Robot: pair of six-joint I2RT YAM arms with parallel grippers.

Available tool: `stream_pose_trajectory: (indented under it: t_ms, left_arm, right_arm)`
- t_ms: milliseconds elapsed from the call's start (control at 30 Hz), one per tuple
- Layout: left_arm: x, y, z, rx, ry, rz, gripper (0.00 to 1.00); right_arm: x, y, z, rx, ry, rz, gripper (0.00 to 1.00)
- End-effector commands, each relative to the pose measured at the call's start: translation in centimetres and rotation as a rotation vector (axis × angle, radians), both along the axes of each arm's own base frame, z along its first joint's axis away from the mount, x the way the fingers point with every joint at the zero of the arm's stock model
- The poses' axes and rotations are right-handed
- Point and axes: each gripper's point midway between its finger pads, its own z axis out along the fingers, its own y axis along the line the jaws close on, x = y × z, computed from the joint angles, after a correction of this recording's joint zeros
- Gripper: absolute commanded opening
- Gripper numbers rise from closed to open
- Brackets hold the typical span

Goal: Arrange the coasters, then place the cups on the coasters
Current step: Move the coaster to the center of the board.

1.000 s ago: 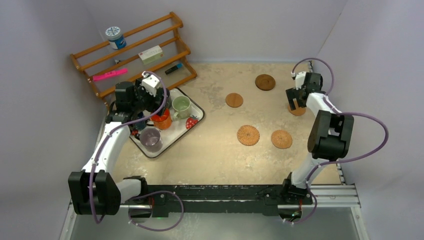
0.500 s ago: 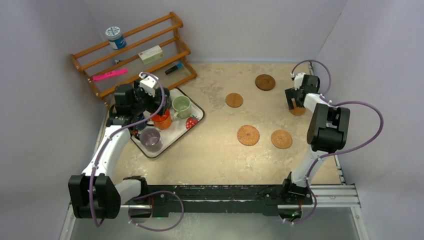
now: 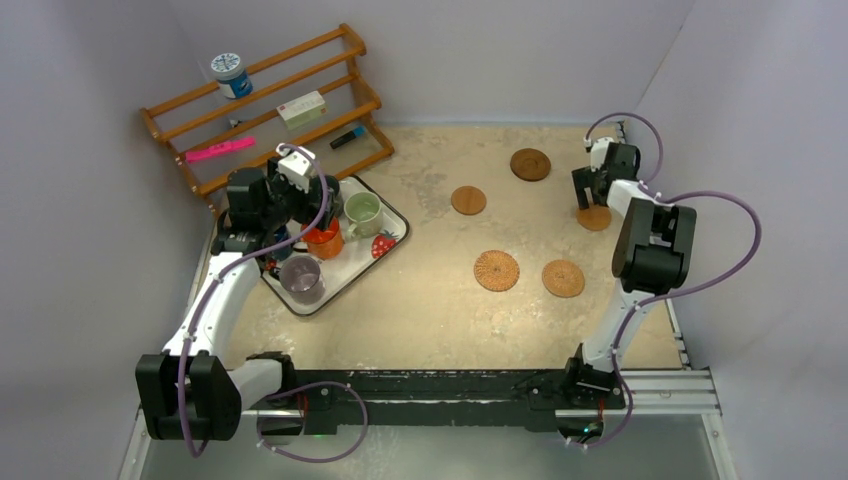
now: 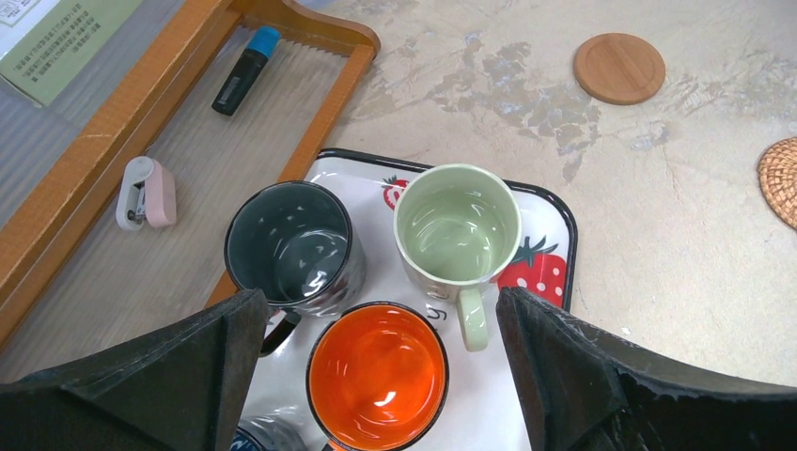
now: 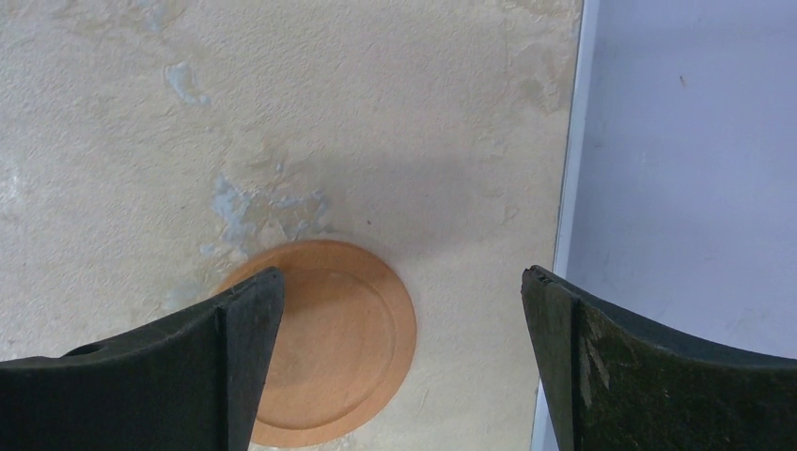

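I'm holding my left gripper (image 4: pixel 381 303) spread over the tray's (image 4: pixel 556 218) orange cup (image 4: pixel 376 378), probably to grasp it; my right gripper (image 5: pixel 402 276) is gaping above the coaster (image 5: pixel 329 349) at the worktop's right edge.

Cups (image 4: pixel 457 230) packed tight on tray (image 4: pixel 475 395) — rack (image 4: pixel 122 122) close behind; coasters (image 3: pixel 497 270) well apart.

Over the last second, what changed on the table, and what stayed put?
The right gripper, open, drew back toward the far edge, uncovering more of the coaster below. The left gripper stays open over the cups; cups and other coasters unmoved.
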Motion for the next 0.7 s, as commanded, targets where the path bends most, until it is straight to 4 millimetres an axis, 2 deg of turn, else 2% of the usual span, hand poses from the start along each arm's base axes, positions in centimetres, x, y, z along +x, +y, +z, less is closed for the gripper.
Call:
stream_pose_trajectory:
  t_ms: [0,300,400,500,667]
  left_arm:
    - [-0.1,-0.5,0.9,-0.024,-0.036,-0.020,1.00]
    - [0.0,-0.5,0.9,-0.024,-0.034,-0.021,1.00]
    - [0.0,-0.5,1.0,-0.022,-0.037,-0.018,1.00]
    - [0.1,-0.2,1.2,-0.013,-0.044,-0.007,1.00]
    - [0.3,0.1,2.2,0.006,-0.058,0.001,1.00]
  right_arm:
    - [0.6,-0.2,-0.8,0.014,0.013,-0.016,0.99]
    - [1.6,-0.3,-1.0,0.018,0.010,-0.013,0.99]
    - [1.4,-0.5,-0.3,0.013,0.006,-0.024,0.99]
    - [1.1,0.0,1.7,0.028,-0.025,-0.017,0.99]
    - [0.6,0.3,8.2,0.010,-0.138,-0.009,0.99]
